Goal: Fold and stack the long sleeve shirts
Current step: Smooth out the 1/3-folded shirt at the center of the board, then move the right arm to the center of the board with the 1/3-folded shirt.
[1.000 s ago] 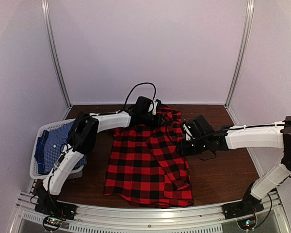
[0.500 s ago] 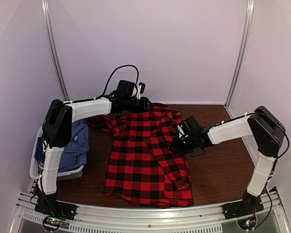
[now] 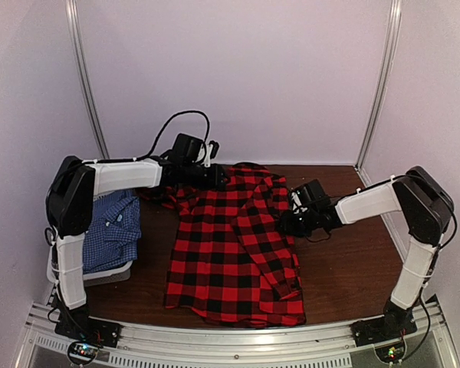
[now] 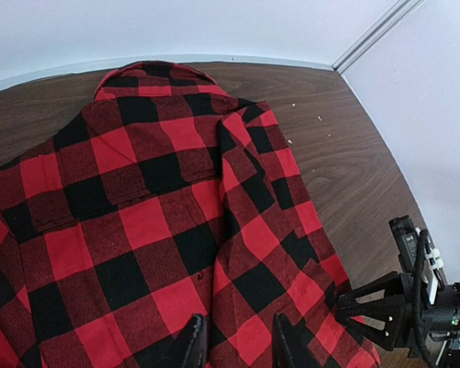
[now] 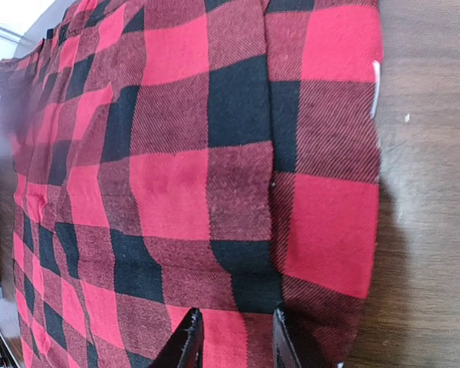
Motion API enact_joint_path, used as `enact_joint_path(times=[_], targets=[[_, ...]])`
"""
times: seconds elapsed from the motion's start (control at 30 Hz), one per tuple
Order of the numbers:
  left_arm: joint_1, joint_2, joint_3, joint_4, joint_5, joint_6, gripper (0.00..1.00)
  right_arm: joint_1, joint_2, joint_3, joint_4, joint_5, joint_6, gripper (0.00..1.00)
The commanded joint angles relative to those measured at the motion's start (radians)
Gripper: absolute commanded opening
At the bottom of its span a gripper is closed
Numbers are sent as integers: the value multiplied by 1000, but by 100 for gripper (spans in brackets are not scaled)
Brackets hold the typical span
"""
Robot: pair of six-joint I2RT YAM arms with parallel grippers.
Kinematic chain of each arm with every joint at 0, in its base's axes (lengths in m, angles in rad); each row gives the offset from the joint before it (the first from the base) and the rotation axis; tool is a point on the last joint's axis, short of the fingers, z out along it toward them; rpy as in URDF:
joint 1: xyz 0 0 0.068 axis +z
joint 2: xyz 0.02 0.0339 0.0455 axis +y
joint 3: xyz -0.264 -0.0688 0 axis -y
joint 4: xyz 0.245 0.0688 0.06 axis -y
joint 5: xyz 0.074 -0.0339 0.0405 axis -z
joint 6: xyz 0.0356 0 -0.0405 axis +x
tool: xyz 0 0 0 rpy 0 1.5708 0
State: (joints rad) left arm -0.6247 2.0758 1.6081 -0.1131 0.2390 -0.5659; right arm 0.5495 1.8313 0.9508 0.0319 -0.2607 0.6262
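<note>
The red-and-black plaid shirt [image 3: 234, 241] lies spread on the brown table, collar toward the back wall. It fills the left wrist view [image 4: 161, 199] and the right wrist view [image 5: 176, 176]. My left gripper [image 3: 219, 178] is at the shirt's upper left by the collar; its fingers stand apart over the cloth [image 4: 238, 346], open. My right gripper [image 3: 284, 223] is at the shirt's right edge, also open just above the plaid [image 5: 236, 346]. The blue-and-white check shirt [image 3: 111, 228] lies bunched in the basket at the left.
The pale grey basket [image 3: 111, 271] stands at the table's left edge, partly behind my left arm. Bare brown table [image 3: 353, 261] lies right of the shirt. Metal frame posts stand at the back corners. The right gripper's black body shows in the left wrist view [image 4: 402, 310].
My left arm has swung its elbow out to the left and drawn its gripper up and to the left. The shirt's left shoulder now spreads farther left. The right gripper has stayed at the shirt's right edge.
</note>
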Motion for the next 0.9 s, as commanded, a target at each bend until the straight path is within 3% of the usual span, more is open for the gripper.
enact_joint_path(times=[0.0,0.2,0.6,0.87], targets=[[-1,-103,-54,14,-20,19,30,-68,-60,33,-24,32,-46,34],[-1,-177,-135,-10,-23,10,30,-139,2,103,-79,25,-97,37],[-1,-363,-369,-54,-73,-6,31,-138,100,139,-63,-31,-106,38],[-1,-441,-450,-72,-91,-25,31,-131,154,175,-63,-49,-96,26]])
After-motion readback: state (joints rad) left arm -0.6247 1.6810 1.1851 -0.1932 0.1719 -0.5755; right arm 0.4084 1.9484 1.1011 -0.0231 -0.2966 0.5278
